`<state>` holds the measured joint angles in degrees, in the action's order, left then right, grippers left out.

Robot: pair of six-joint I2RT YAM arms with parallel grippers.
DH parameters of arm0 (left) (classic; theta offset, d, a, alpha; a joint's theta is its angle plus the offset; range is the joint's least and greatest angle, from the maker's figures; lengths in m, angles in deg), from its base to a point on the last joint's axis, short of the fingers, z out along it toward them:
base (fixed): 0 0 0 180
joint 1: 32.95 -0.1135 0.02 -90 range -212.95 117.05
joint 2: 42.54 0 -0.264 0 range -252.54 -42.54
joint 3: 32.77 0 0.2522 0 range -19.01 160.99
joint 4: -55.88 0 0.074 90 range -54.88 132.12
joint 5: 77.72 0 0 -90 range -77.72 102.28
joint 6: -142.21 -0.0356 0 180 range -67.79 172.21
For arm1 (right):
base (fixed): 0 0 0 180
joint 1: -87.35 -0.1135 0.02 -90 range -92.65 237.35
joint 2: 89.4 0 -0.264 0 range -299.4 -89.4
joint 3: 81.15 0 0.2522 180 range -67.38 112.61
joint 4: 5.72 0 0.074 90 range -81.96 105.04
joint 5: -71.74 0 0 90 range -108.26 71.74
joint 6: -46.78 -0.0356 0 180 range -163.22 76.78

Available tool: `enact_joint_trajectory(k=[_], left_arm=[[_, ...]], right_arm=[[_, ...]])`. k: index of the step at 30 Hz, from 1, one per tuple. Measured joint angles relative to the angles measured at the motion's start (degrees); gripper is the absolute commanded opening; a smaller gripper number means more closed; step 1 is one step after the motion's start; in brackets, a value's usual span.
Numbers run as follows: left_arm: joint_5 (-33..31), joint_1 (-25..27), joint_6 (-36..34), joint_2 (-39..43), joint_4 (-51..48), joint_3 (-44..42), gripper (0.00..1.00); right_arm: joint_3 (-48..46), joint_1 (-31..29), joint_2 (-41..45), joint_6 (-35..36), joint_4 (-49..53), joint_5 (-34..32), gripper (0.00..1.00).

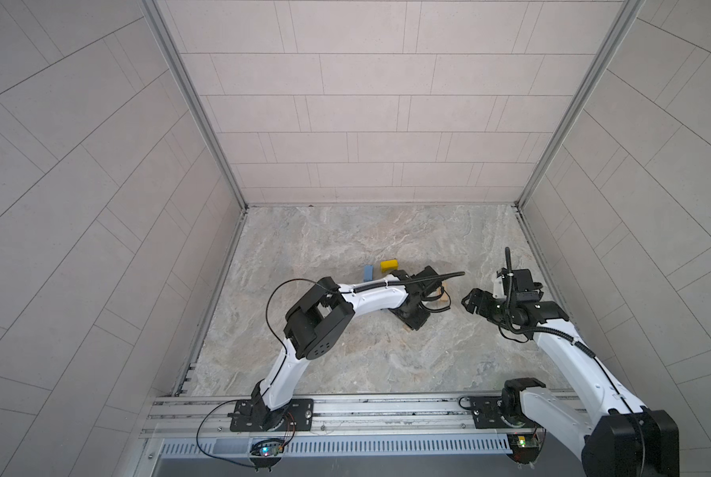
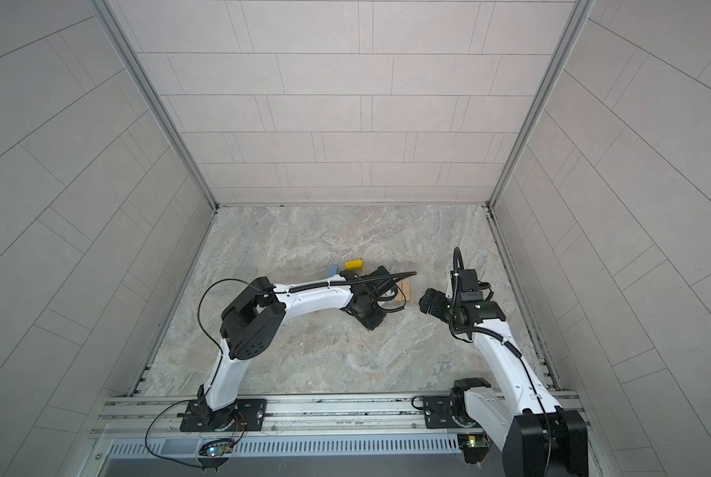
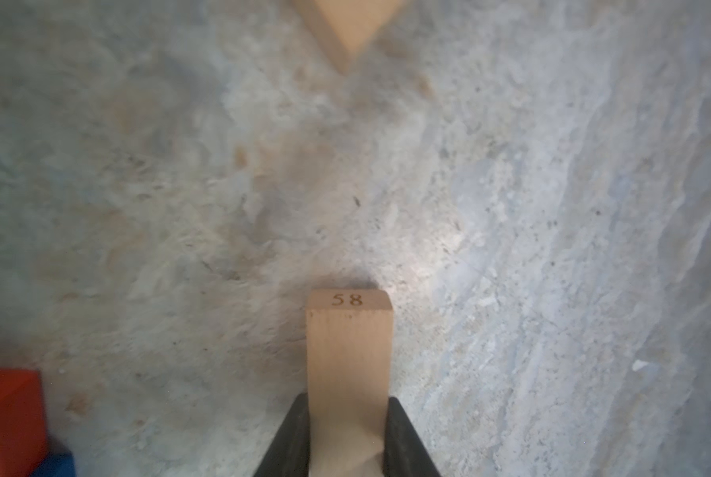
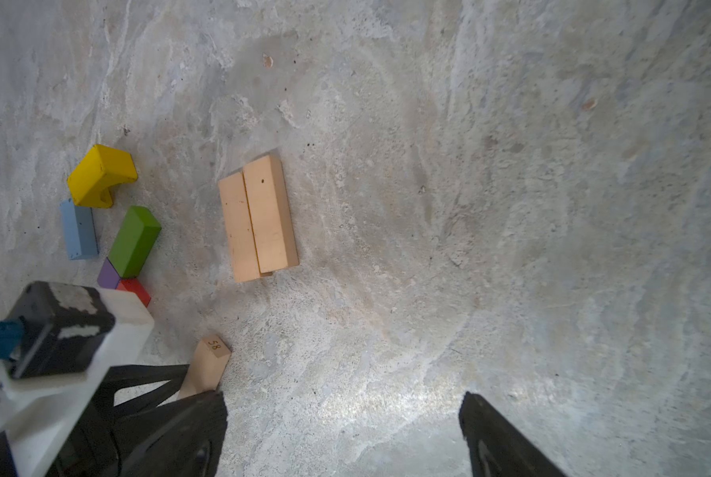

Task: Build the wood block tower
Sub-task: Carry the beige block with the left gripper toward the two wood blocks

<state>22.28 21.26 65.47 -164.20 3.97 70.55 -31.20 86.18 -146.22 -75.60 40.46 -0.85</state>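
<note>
**Between the closed fingers of the left gripper [image 3: 349,413]: tan block 58 [image 3: 349,351]**

Ahead of it, the left wrist view catches only a corner of the tan pair [image 3: 347,33]. The right wrist view shows it whole: smooth oblongs flat on the mottled table [image 4: 511,206], long sides touching. Beside the left gripper lie yellow [image 4: 99,175], light-blue [image 4: 79,231], green [image 4: 135,241], purple [image 4: 108,274] and red [image 4: 137,289] blocks. The right gripper [image 4: 344,398] points down, jaws wide, empty.

We see a tabletop [image 1: 345,351] of grey-beige veined marble and walls [image 1: 366,103] of pale grey tile. Mid-frame in a top view are a yellow block [image 1: 389,265] and a light-blue block [image 1: 368,272]. The right wrist view adds a green block [image 4: 134,241], purple cube [image 4: 108,274], red cube [image 4: 137,289] and plain tan blocks [image 4: 259,219]; a third tan block [image 3: 349,355] bears a dark "58".
</note>
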Motion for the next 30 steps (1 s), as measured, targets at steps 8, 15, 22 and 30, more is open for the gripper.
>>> enact_joint_trajectory(k=[8, 15, 22, 30], left_arm=[[1.6, -5.4, 9.07, 0.15, 0.31, 2.82, 0.29], [2.89, -6.91, 16.85, -1.03, 0.68, 8.92, 0.29], [4.66, -7.54, 23.52, -5.64, 3.08, 13.27, 0.29], [7.1, -7.72, 31.23, -8.57, 6.95, 13.29, 0.29]], right_arm=[[2.05, 0.2, -3.34, 2.51, -2.14, -3.06, 0.89], [5.81, 0.48, -10.12, 2.73, -5.35, -3.34, 0.88], [9.22, 0.87, -15.78, 2.29, -7.02, -2.21, 0.87], [9.66, 1.25, -16.9, 2.12, -7.43, -0.63, 0.87]])
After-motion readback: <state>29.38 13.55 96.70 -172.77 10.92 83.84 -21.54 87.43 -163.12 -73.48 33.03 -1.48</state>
